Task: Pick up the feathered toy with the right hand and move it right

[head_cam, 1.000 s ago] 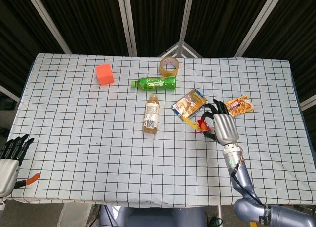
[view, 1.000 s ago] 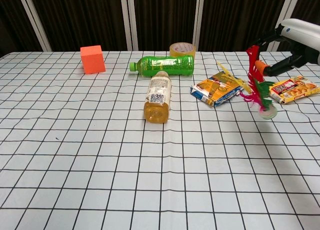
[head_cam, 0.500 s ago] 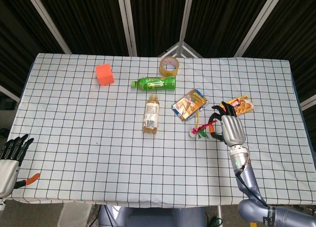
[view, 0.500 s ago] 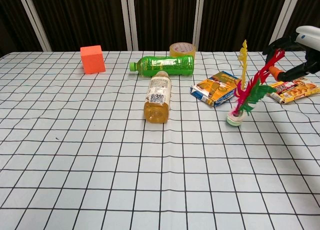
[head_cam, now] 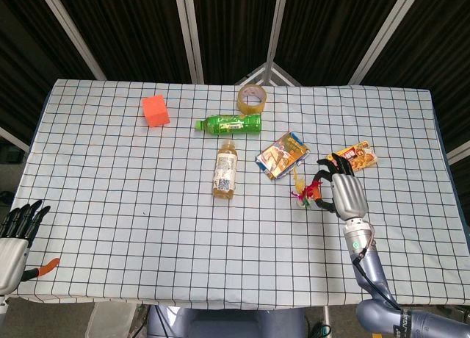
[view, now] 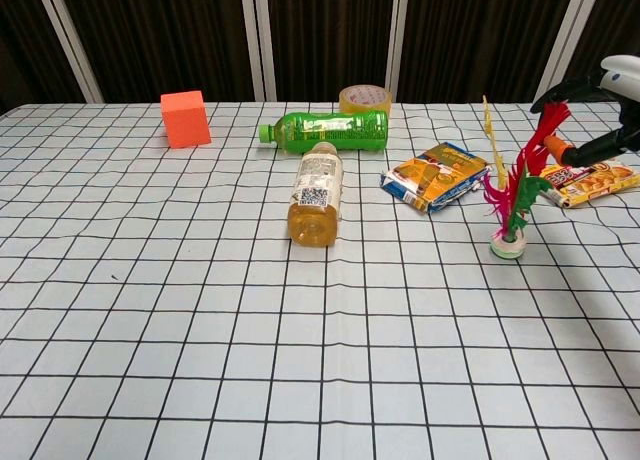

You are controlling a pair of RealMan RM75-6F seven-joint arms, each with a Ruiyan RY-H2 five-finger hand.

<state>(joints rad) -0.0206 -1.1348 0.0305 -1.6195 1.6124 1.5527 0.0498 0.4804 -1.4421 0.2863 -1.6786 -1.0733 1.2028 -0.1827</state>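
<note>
Standing on its round base right of centre on the checked table, the feathered toy has its red, green and yellow plumes pointing up toward the right hand. In the chest view only the dark fingers, an orange part and a bit of the white housing of that hand show at the right edge; the rest is cut off. The fingers curl over the feather tips, but I cannot tell whether they pinch the feathers or merely touch them. In the head view the toy is a small blur of colour at the fingertips, too tiny to read.

Just left of the toy lies a snack packet, and a second snack packet sits behind the hand, partly covered by it. Further left, near the middle, an amber bottle lies on its side, with a green bottle lying crosswise behind it and a roll of tape at the far edge. An orange cube stands in the upper left.

The left hand shows only in the head view, bottom left, half cropped, with its fingers straight and slightly apart, holding nothing.
</note>
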